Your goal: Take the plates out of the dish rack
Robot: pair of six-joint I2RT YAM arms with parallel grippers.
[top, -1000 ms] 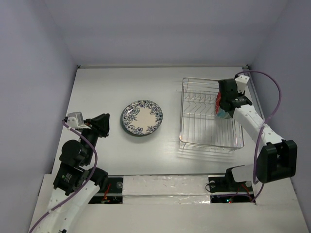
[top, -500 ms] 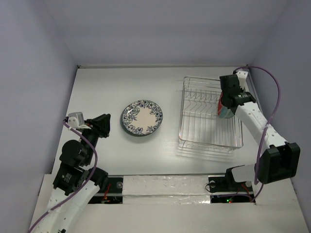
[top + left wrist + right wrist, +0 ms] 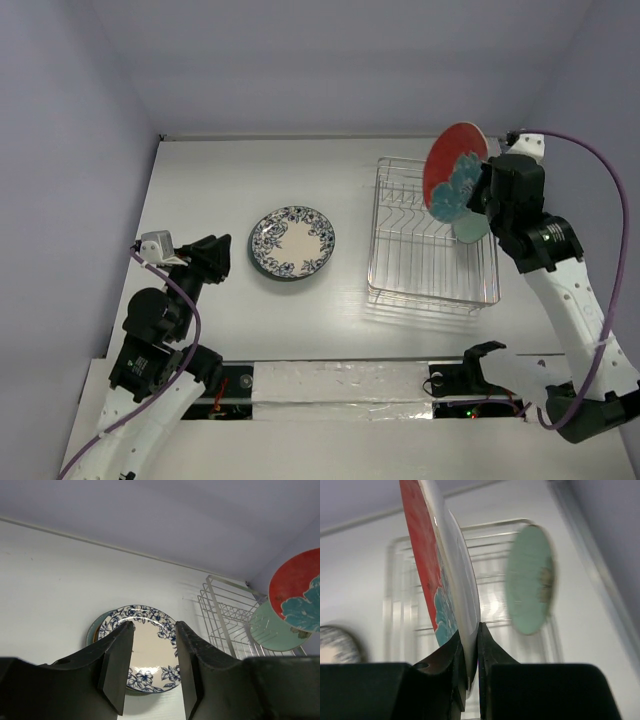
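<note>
Right gripper is clamped tight on the rim of the red plate, fingers pinching its lower edge with the plate on edge between them; the right wrist view shows both fingers pressed against the rim at the right gripper. The red plate hangs in the air above the far right part of the dish rack, clear of the wires, red face with blue flower print turned to the left side of the table. From the left wrist view the red plate sits up and to the right of the rack wires. Pale green plate stands on edge in the right side of the rack, just behind and below the red one; it looks blurred in the right wrist view and clearer from the left wrist. Dish rack sits toward the right edge of the table, its long side running from near to far. Blue-floral plate lies flat around the table's middle, well apart from the rack, on top of a teal plate whose rim peeks out at the left. Left gripper is part open and holds nothing, hovering just beside the stack on its left, toward the table's left edge; its fingers frame the blue-floral plate with an empty gap at the left gripper. A purple cable loops off the right arm.
</note>
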